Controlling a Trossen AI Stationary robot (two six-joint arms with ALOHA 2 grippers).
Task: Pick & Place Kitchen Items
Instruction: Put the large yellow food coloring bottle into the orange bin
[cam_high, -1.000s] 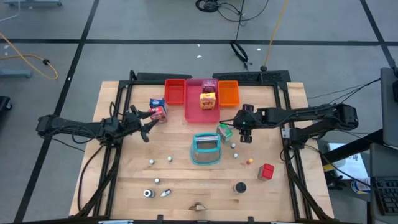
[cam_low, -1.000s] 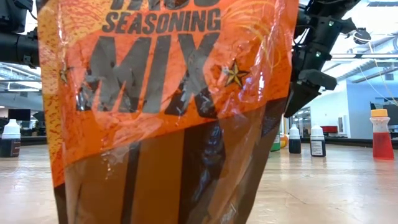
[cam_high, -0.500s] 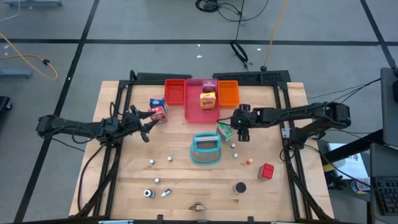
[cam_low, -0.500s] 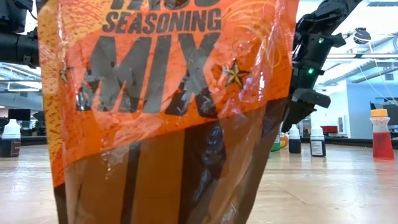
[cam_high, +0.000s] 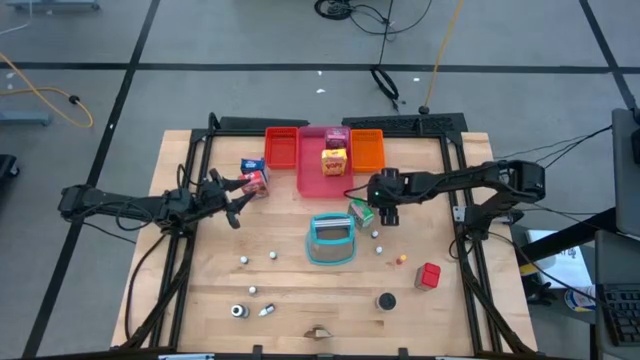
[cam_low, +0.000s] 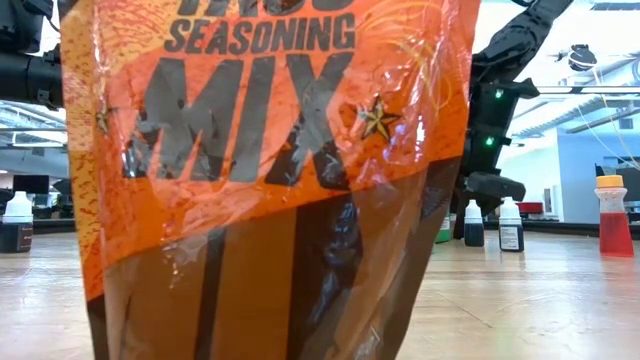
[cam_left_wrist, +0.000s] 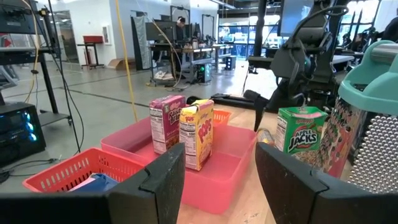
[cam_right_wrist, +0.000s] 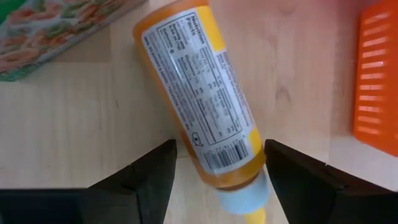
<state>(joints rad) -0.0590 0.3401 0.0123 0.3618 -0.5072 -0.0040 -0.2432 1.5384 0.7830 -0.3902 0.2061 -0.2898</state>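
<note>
Jaws of the right gripper (cam_right_wrist: 214, 180) gape, straddling the orange bottle (cam_right_wrist: 199, 99) lying flat between them.

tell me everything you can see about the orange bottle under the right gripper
The orange bottle lies on its side on the wooden table, label up: a white nutrition panel with a barcode. It looks like glossy plastic with a pale cap at one end. The open right gripper hovers over that cap end, fingers either side. A green carton lies near its other end.

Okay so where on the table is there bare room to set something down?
Bare wood lies along the table's left front, below the left gripper, and at the right front corner past the red cube. It is crowded around the teal grater, green carton and right gripper.
</note>
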